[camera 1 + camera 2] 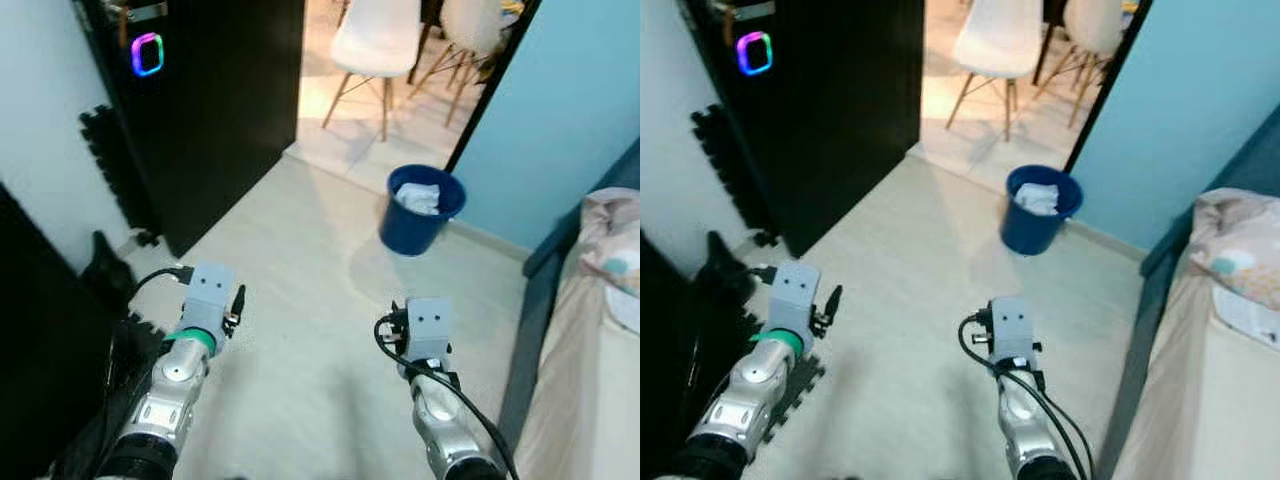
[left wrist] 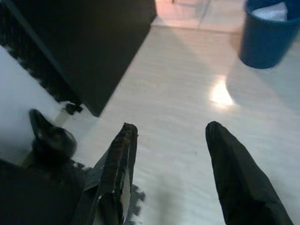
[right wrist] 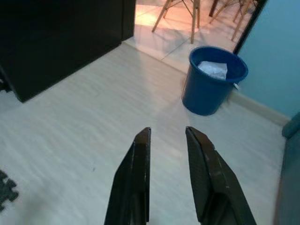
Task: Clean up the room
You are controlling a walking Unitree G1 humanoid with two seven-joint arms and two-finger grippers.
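Note:
A blue waste bin (image 1: 420, 212) stands on the pale floor by the doorway, with crumpled white paper (image 1: 418, 196) inside it. Both my arms are held forward low over the floor, well short of the bin. In the left wrist view my left gripper (image 2: 171, 126) is open wide with nothing between its fingers, and the bin (image 2: 269, 35) lies far ahead to one side. In the right wrist view my right gripper (image 3: 167, 130) is open with a narrower gap, empty, pointing toward the bin (image 3: 212, 79).
A black door (image 1: 210, 100) with a glowing lock (image 1: 147, 53) stands open at the left. White chairs (image 1: 375, 40) stand beyond the doorway. A bed (image 1: 590, 330) with pink bedding runs along the right. Black foam mat pieces (image 1: 110, 150) lean against the left wall.

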